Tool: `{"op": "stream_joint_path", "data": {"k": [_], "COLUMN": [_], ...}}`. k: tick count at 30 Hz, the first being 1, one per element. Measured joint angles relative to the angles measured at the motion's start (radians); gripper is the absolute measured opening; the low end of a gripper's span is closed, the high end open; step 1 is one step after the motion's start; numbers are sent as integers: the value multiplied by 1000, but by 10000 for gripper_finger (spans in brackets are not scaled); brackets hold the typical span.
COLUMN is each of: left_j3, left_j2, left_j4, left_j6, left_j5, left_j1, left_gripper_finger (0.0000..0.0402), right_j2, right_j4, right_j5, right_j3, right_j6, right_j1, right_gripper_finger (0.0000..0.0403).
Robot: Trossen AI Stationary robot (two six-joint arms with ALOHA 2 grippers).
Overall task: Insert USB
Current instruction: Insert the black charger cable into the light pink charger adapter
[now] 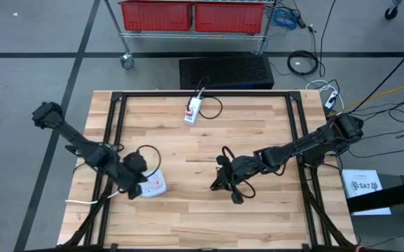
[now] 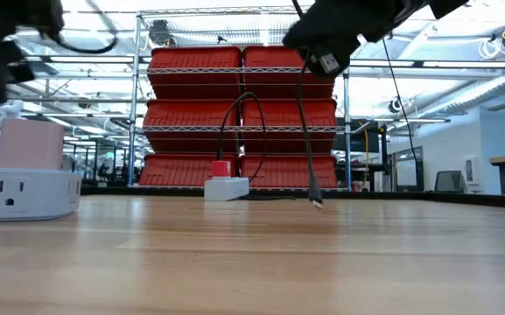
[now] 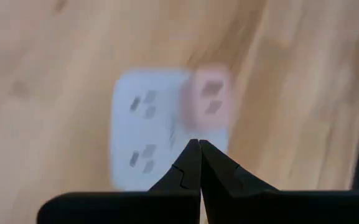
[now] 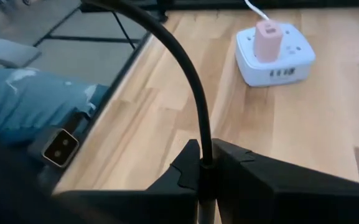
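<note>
bare bench (image 1: 187,210) runs open along the near edge and between the two arms. the white power strip (image 1: 152,185) with its pink charger (image 2: 30,143) blocks the left side, right under the left gripper (image 1: 133,187). a second strip (image 1: 192,111) and cord sit at the far edge. the black cable (image 2: 307,131) hangs from the right gripper (image 1: 224,175) mid-bench.

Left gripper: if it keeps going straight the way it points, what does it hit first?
Probably the white power strip. The left gripper, fingers shut and empty, points at the strip's top beside the pink charger plugged into it. Depth is unclear, so it might clip the charger first.
</note>
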Motion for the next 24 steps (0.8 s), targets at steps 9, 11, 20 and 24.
{"op": "stream_joint_path", "data": {"k": [9, 11, 20, 24], "left_j3": [-37, -51, -68, -68], "left_j2": [131, 174, 344, 397], "left_j4": [-91, -95, -66, 18], "left_j6": [-324, -370, -357, -249], "left_j5": [39, 42, -75, -177], "left_j1": [-175, -190, -162, -110], "left_gripper_finger": [2, 2, 2, 2], "right_j2": [0, 0, 0, 0], "right_j4": [-60, -89, -104, -25], "right_j5": [23, 23, -9, -103], "right_j3": [0, 0, 0, 0], "right_j6": [-14, -14, -82, -124], "right_j1": [-4, -8, -80, -127], "right_gripper_finger": [2, 2, 2, 2]}}
